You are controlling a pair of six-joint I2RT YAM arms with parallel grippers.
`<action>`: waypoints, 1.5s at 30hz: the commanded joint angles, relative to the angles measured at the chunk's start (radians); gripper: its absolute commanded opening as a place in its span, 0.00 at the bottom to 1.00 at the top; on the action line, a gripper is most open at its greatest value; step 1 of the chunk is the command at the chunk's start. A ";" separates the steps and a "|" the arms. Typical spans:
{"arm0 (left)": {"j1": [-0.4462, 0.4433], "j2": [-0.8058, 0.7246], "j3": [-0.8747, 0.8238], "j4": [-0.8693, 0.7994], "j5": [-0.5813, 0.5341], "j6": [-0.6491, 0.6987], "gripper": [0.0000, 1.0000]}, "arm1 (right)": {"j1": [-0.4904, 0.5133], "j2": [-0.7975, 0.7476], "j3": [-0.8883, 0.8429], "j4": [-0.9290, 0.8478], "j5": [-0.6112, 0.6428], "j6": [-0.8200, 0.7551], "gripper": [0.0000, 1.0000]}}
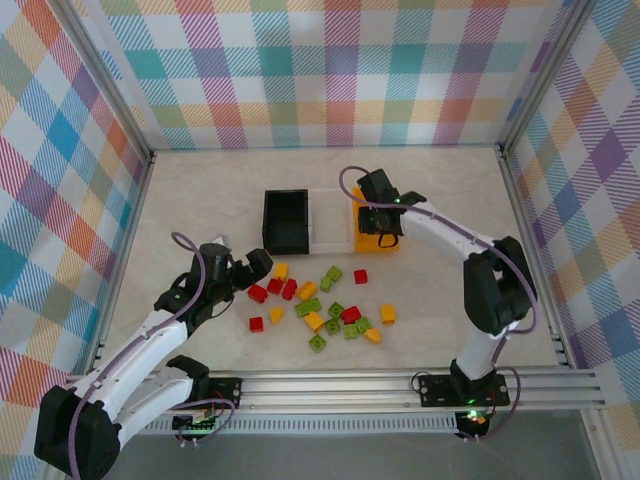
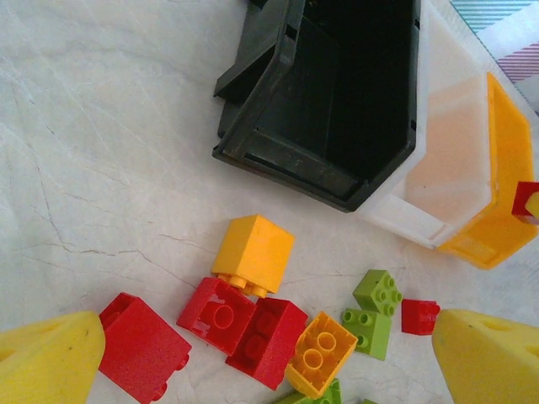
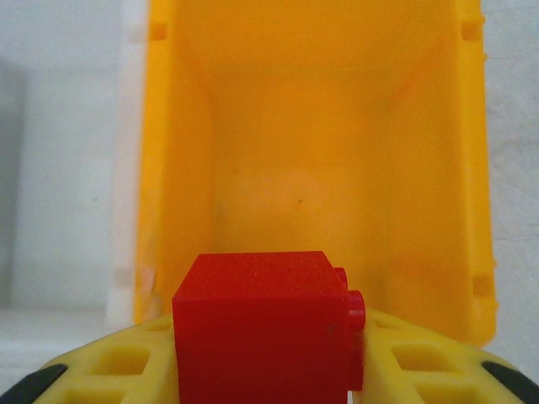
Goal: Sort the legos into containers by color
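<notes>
**Ana:** How do the bins sit on the table [image 1: 200,190]?

**Ben:** They form one joined row. The black bin [image 1: 286,222] is at the left end. The white bin [image 1: 330,225] touches its right side, and the orange-yellow bin [image 1: 372,243] is one place further right.

**Ana:** And the grippers?

**Ben:** The right gripper [image 1: 383,222] hangs over the orange-yellow bin, well to the right of the black bin. Its yellow pads [image 3: 421,358] are clamped on a red brick [image 3: 259,324] above that bin's open top. The left gripper [image 1: 243,268] hovers just in front of the black bin, near its left corner, with its jaws spread wide.

**Ana:** Where are the loose bricks [image 1: 320,300]?

**Ben:** They are scattered on the table in front of the black bin and off to its right, in red, green and yellow. A yellow brick [image 2: 254,252] lies nearest the black bin's front wall. A pair of red bricks [image 2: 217,314] lies side by side, touching the yellow brick on the side away from the bin.
</notes>
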 commanded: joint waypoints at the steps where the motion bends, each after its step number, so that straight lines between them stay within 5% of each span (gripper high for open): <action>1: -0.005 0.005 0.027 -0.027 -0.018 -0.003 1.00 | -0.017 0.059 0.082 -0.049 0.017 0.030 0.39; 11: -0.005 0.010 0.044 -0.033 -0.021 0.012 1.00 | -0.023 0.077 0.143 -0.050 -0.010 0.055 0.61; 19: -0.019 0.098 0.129 -0.147 0.014 0.091 0.91 | 0.007 -0.049 0.049 -0.029 -0.031 0.044 0.63; 29: -0.119 0.281 0.176 -0.316 -0.151 0.175 0.69 | 0.046 -0.172 -0.177 0.061 -0.032 0.067 0.63; 45: -0.122 0.490 0.145 -0.206 -0.203 0.205 0.68 | 0.044 -0.233 -0.267 0.103 -0.021 0.058 0.64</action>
